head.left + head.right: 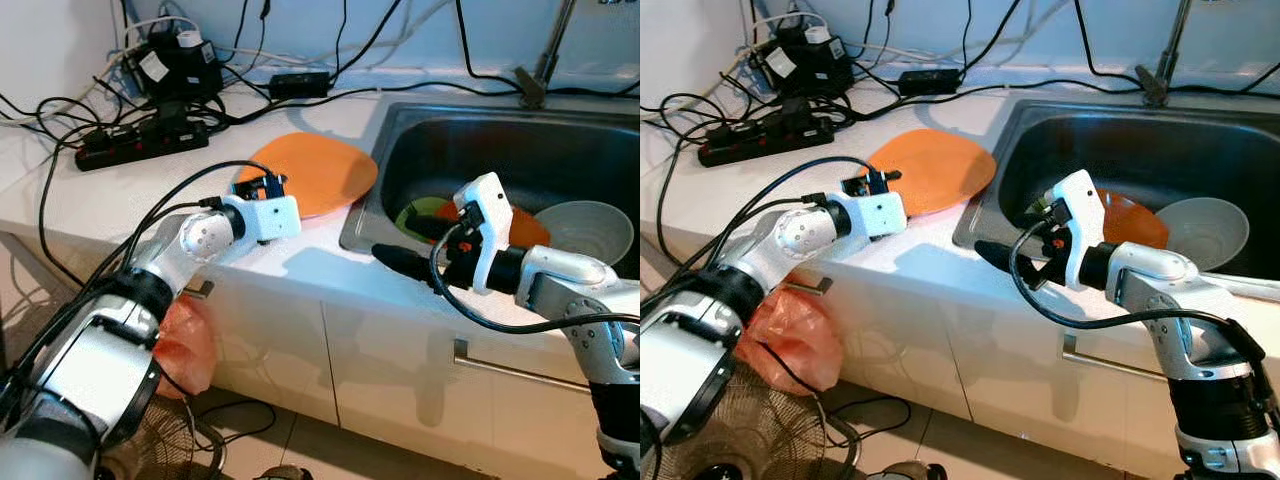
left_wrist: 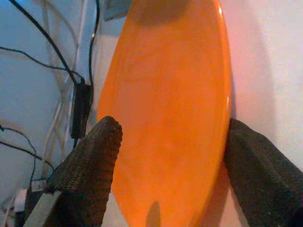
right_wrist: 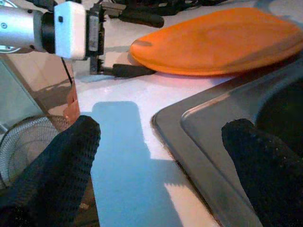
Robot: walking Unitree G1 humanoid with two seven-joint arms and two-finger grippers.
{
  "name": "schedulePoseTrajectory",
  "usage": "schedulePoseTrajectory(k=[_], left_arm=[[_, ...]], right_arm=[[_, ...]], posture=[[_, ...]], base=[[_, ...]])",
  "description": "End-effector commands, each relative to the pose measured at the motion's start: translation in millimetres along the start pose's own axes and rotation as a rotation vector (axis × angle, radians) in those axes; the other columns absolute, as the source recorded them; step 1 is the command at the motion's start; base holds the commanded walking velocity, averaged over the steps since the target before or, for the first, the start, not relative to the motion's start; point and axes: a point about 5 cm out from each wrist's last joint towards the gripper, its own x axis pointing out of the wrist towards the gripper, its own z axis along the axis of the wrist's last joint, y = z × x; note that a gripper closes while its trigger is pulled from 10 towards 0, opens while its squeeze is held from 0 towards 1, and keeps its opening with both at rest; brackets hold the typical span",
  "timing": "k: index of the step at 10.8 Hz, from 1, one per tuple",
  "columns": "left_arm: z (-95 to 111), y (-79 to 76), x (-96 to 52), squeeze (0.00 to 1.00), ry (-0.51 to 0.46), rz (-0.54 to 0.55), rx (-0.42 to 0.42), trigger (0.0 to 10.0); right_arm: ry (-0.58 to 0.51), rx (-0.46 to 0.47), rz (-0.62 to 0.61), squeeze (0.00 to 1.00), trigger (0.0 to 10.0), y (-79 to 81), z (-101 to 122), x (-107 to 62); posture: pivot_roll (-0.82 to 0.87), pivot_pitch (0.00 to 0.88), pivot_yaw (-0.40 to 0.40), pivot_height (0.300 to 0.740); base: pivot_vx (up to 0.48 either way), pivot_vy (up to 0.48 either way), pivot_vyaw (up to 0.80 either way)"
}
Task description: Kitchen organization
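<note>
Plate (image 1: 318, 172) lay orange on the white surface (image 1: 120, 200) beside the sink (image 1: 560, 150), my left tool (image 2: 170, 165) spread wide around its rim, my right tool (image 3: 161, 156) gaping over the sink's corner.

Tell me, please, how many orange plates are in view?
2: one flat orange plate on the white counter beside the sink, at the left gripper; another orange plate inside the steel sink, partly hidden. More may be hidden.
</note>
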Motion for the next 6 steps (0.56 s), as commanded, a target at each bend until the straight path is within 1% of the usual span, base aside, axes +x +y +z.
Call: schedulePoseTrajectory(k=[1, 2, 3, 6], left_arm=[[-12.6, -11.6, -1.7, 0.0, 0.079, -0.035, -0.004, 10.0], [-13.4, -7.4, -0.6, 0.0, 0.098, 0.009, -0.006, 1.6], [-13.2, -9.2, 0.6, 0.0, 0.104, 0.007, -0.009, 0.0], [-7.7, -13.0, 4.6, 0.0, 0.084, -0.011, -0.006, 0.0]], right_arm=[[-0.007, 0.0, 0.011, 0.0, 10.0, 5.5, 1.1, -0.1], [-0.012, 0.008, 0.006, 0.0, 10.0, 7.0, 0.8, -0.3], [-0.014, 0.013, 0.002, 0.0, 10.0, 7.2, 0.4, -0.3], [-0.014, 0.021, -0.009, 0.0, 10.0, 7.0, -0.4, -1.3]], posture=[[0.07, 0.121, 0.154, 0.74], [0.06, 0.128, 0.155, 0.74], [0.06, 0.131, 0.156, 0.74], [0.06, 0.136, 0.162, 0.74]], base=[[0.0, 0.0, 0.0], [0.0, 0.0, 0.0], [0.0, 0.0, 0.0], [0.0, 0.0, 0.0]])
